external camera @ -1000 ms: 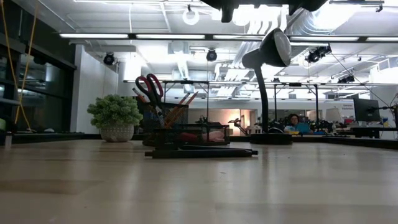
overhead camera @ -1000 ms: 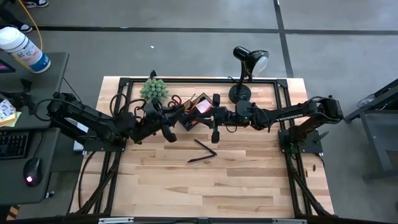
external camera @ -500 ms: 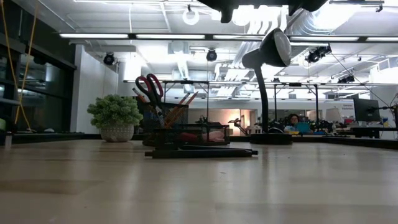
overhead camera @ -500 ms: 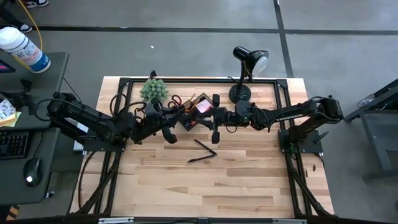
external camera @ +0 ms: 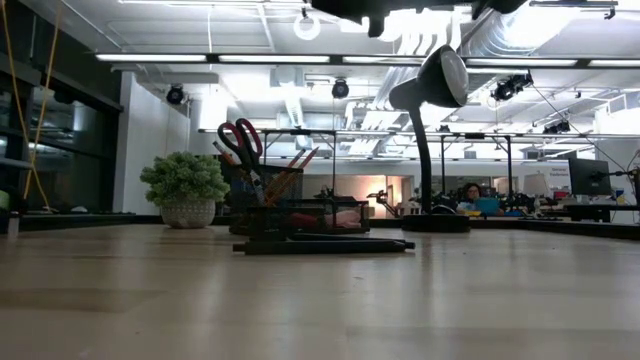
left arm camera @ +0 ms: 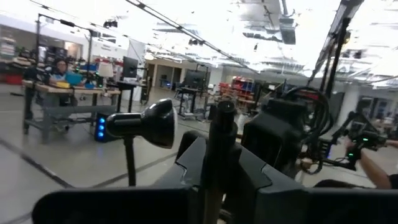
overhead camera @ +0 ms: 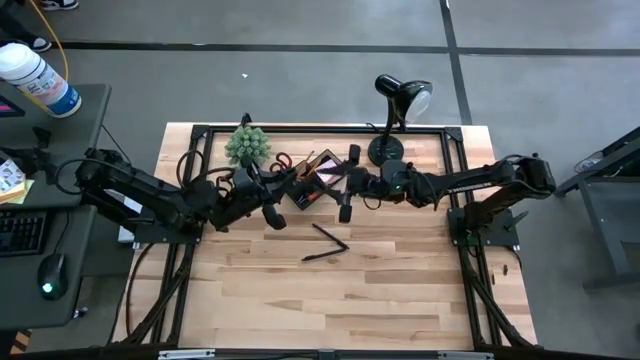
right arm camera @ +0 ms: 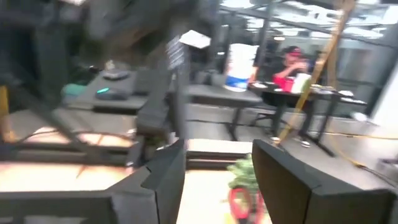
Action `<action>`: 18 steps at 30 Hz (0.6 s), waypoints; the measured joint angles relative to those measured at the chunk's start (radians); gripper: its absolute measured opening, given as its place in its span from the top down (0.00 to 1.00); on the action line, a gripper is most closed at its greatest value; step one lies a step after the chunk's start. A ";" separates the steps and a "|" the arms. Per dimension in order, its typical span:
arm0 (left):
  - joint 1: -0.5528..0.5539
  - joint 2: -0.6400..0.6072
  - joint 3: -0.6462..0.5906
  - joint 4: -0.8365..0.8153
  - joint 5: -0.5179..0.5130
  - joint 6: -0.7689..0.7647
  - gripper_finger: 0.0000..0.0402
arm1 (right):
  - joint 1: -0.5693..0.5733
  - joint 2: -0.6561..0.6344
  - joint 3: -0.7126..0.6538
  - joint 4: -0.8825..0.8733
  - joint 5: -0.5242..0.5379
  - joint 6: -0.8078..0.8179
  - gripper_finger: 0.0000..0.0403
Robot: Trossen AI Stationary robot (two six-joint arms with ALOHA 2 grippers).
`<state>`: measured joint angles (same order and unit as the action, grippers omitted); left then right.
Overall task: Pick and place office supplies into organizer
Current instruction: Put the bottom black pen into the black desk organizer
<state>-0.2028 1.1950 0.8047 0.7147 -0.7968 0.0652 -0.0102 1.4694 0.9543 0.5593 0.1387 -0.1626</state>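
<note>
Right gripper [overhead camera: 347, 184] fingers [right arm camera: 292, 180] stand apart with nothing between them, per its wrist view; it hovers just beside the organizer [overhead camera: 316, 186] on the lamp side. Left gripper [overhead camera: 272, 198] fingers [left arm camera: 186, 168] are closed on a black pen [left arm camera: 219, 152] that stands upright between them in the left wrist view; it sits just on the plant side of the organizer.

Organizer is at the back middle of the table [overhead camera: 400, 290], between the green plant [overhead camera: 247, 145] and the desk lamp [overhead camera: 392, 120].

Done so far, judging by the low view: red-handled scissors [external camera: 238, 140] and orange pencils [external camera: 292, 166] stand in the tall compartment, something pink [external camera: 345, 217] lies in the low section, likely the sticky-note pad.

Left: two black pens [overhead camera: 327, 243] lie crossed on the bare wood in front of the organizer, well apart from it, plus the pen in the left grip. Can't make out an eraser or clips anywhere.

My read: more than half in, roughly three pens to go.
</note>
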 joint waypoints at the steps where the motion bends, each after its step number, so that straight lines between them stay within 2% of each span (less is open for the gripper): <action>1: 0.000 0.000 0.000 -0.002 -0.007 0.007 0.94 | -0.004 -0.015 0.000 -0.010 0.015 0.002 0.56; 7: 0.000 0.000 0.000 -0.009 -0.052 0.063 0.95 | -0.023 -0.122 0.000 -0.134 0.143 0.057 0.54; 13: 0.014 0.000 0.000 -0.029 -0.138 0.171 0.93 | -0.020 -0.206 0.000 -0.251 0.143 0.078 0.54; 18: 0.099 0.000 0.000 -0.142 -0.070 0.148 0.95 | 0.021 -0.217 0.000 -0.258 0.141 0.087 0.54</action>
<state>-0.1041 1.1950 0.8051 0.5728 -0.8665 0.2137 0.0111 1.2526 0.9543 0.3018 0.2802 -0.0755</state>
